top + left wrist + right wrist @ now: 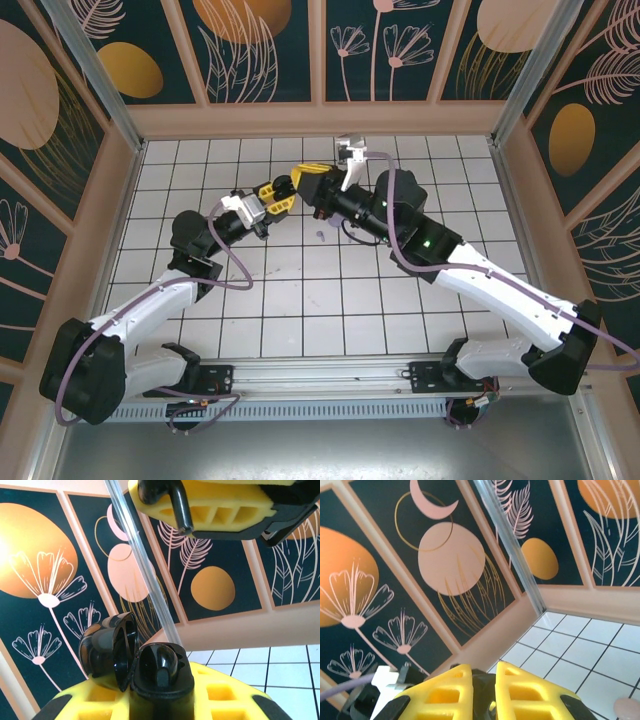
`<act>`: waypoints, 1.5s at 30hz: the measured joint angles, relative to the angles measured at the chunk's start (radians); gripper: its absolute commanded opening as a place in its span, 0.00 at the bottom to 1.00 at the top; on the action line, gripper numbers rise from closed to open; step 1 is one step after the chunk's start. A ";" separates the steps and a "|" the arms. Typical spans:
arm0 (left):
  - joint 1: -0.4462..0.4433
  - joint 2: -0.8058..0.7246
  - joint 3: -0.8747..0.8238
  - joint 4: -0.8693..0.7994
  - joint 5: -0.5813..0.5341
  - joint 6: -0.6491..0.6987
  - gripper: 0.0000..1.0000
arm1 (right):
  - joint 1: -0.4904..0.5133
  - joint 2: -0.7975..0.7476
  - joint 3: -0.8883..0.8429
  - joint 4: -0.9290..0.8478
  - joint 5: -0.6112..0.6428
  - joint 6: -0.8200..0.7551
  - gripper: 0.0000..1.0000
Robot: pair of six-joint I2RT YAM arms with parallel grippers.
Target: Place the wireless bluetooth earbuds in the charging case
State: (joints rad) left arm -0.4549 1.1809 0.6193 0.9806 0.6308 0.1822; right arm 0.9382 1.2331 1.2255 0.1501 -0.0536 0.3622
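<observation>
1 blk case (160, 680) in L jaws, 1 blk bud (176, 507) in R jaws, 1 lilac bit (320, 236) below, 1 pink disc (626, 709).

A white tiled bench (300, 300) with dark grid lines stands inside dark teal wall panels (265, 45) painted with gold discs and pale pink flowers. The panels are trimmed in light wood. A pale pink round disc (626, 708) lies on the tiles.

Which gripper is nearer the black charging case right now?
Left. The left gripper clamps the open black charging case between its fingers. The right gripper is close, but a clear gap separates it from the case.
</observation>
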 measured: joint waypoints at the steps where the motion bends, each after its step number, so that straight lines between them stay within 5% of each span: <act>1: 0.000 0.000 0.000 -0.006 0.000 0.006 0.00 | 0.000 0.000 -0.010 0.002 -0.006 -0.011 0.14; 45: 0.000 0.000 0.019 -0.026 0.024 -0.011 0.00 | -0.040 0.066 -0.055 0.087 -0.021 -0.031 0.11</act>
State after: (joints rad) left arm -0.4549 1.1809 0.6380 0.9546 0.6548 0.1715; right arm 0.8978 1.2991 1.1709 0.2367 -0.0750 0.3313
